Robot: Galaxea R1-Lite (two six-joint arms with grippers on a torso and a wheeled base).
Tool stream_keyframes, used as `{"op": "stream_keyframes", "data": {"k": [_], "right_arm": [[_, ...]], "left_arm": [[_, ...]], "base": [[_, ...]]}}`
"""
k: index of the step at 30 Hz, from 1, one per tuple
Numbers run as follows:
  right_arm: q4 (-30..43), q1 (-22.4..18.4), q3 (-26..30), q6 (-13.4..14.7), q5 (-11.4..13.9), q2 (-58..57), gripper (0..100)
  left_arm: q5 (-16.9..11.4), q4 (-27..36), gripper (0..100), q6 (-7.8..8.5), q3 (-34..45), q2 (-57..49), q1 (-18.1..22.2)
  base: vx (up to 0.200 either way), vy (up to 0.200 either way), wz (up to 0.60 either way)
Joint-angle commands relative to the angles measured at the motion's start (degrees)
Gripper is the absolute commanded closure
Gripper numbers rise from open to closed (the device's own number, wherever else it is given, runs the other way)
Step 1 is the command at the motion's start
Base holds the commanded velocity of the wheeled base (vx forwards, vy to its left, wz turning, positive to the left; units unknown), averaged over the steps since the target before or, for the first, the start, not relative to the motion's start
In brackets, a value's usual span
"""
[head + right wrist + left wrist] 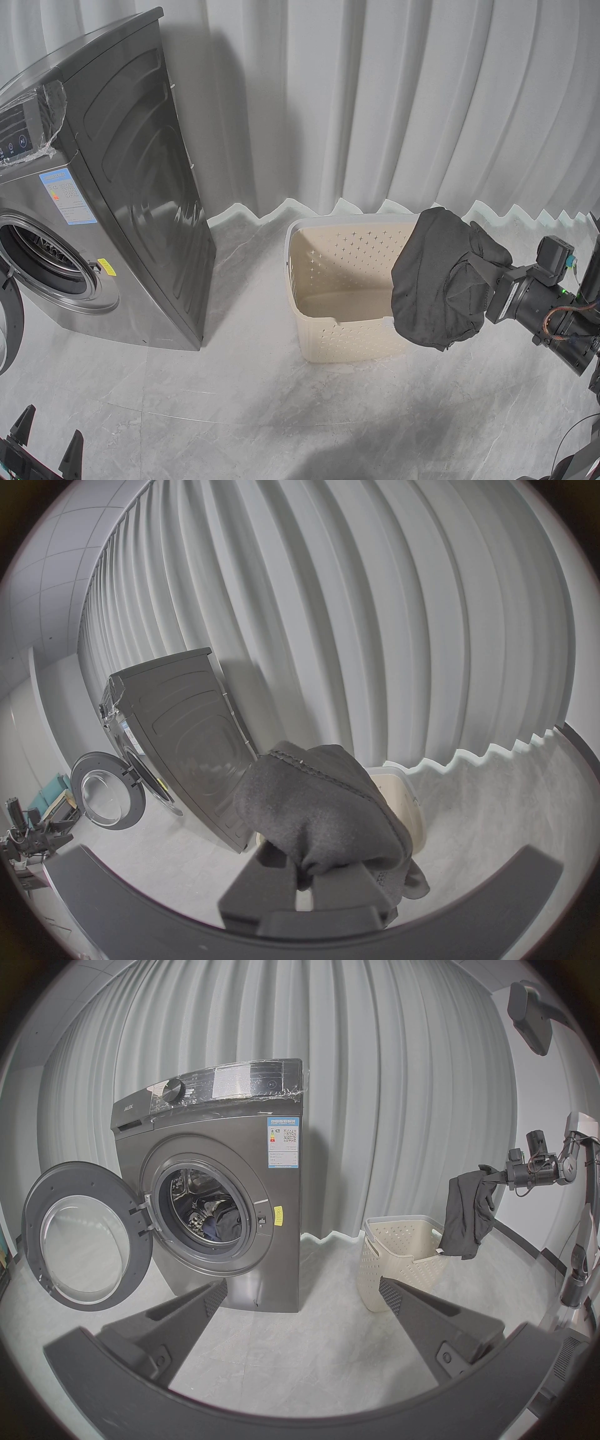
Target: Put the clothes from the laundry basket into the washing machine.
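Observation:
A dark grey garment hangs in the air over the right edge of the cream laundry basket, with my right gripper shut on it. The same garment drapes over my right gripper, and from the left wrist it shows as a hanging cloth above the basket. The grey washing machine stands at the left with its round door swung open and dark clothes in the drum. My left gripper is open and low at the front left.
White curtains hang behind the washer and basket. The pale marble floor between me, the washer and the basket is bare. The basket's visible inside holds no clothes.

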Motion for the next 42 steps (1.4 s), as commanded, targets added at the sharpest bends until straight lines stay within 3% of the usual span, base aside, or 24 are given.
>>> {"op": "stream_keyframes", "data": {"k": [1,42], "right_arm": [[-0.04,-0.09,-0.02,0.08,-0.03,-0.70,100],[-0.75,2.73,-0.46,0.35,0.94,-0.26,100]], "left_arm": [[0.01,0.00,0,-0.17,0.66,-0.31,-0.06],[0.01,0.00,0,-0.26,0.57,-0.14,-0.23]], "base": [[0.000,0.200,0.00],[0.000,0.200,0.00]]}}
